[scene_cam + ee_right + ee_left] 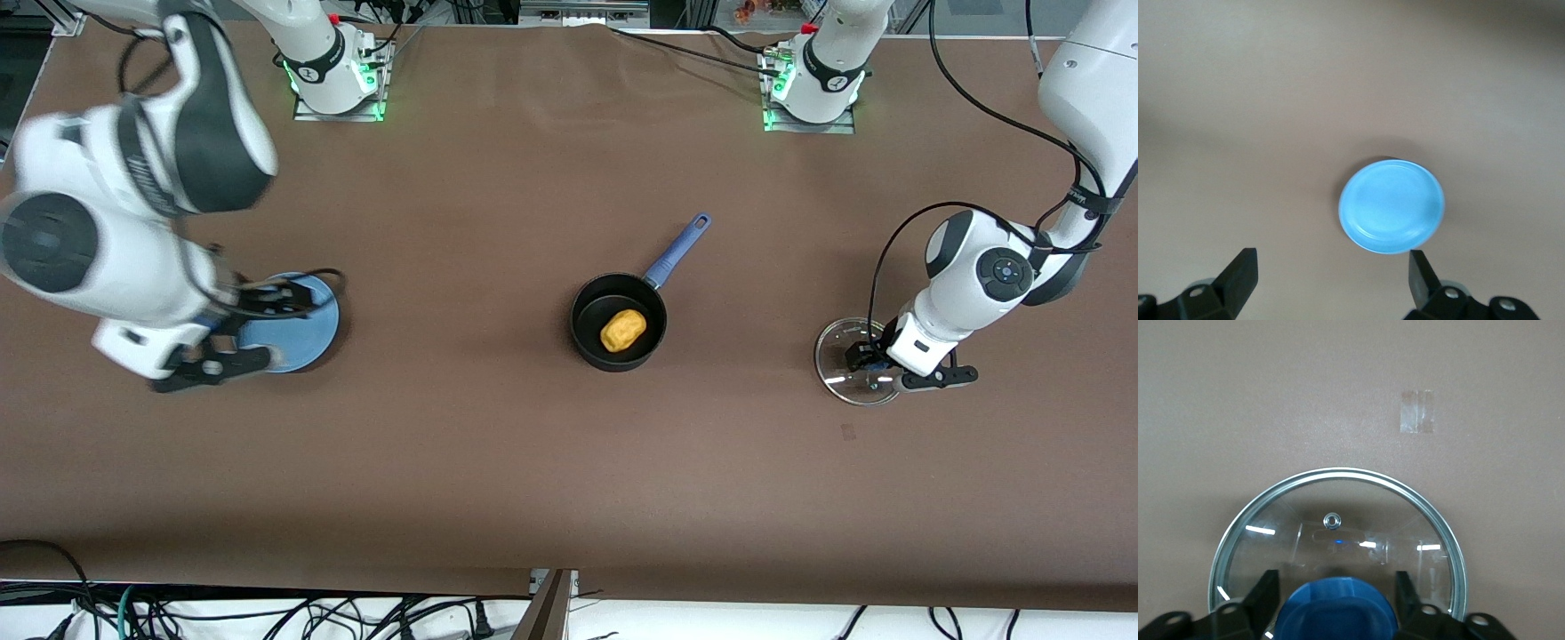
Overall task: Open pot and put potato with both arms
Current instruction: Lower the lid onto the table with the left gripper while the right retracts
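The black pot [587, 331] with its long blue handle [677, 251] stands open mid-table. The yellow-orange potato [622, 330] lies inside it. The glass lid [840, 369] lies flat on the table toward the left arm's end; the left wrist view shows its rim [1338, 475] and blue knob [1337, 610]. My left gripper [880, 369] is low over the lid, and its open fingers [1265, 593] stand on either side of the knob with small gaps. My right gripper [249, 331] is open and empty in the air over the blue plate [307, 342].
The blue plate [1391, 205] sits toward the right arm's end of the table and holds nothing. A small piece of clear tape [1416, 412] is stuck to the brown tabletop a little nearer the front camera than the lid.
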Tool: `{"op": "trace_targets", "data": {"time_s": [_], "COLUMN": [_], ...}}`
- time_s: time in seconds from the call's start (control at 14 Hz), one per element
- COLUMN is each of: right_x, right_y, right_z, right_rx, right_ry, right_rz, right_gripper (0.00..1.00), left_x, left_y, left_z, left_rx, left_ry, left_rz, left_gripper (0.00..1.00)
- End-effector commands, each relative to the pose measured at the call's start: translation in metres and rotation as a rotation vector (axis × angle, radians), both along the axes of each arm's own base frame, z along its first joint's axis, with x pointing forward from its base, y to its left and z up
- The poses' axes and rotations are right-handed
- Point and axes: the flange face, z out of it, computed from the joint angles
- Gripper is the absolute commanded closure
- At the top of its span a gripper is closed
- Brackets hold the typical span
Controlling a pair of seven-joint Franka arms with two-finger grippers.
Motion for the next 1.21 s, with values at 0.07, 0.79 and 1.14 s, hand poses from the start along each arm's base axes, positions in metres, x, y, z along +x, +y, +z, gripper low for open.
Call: {"op": "trace_targets", "data": {"time_s": [0.07,0.79,1.14], "right_x": [-0.03,-0.082,-0.086], "right_y": [-0.012,-0.079,-0.093], "right_z": [0.046,0.076,0.071], "right_rx": [-0.019,0.017,0.011], "right_ry": [-0.028,-0.015,-0.003], "right_rz": [0.006,-0.141,-0.197], "right_gripper": [0.0,0.0,0.0], "left_x": [0.01,0.045,0.061], "left_y": [0.005,-0.032,-0.038], "left_z": [0.027,0.154,0.225], "left_rx": [0.057,0.14,0.091], "left_ry": [-0.035,-0.002,0.053], "left_rz": [-0.015,0.009,0.076], "left_gripper": [0.0,0.0,0.0]}}
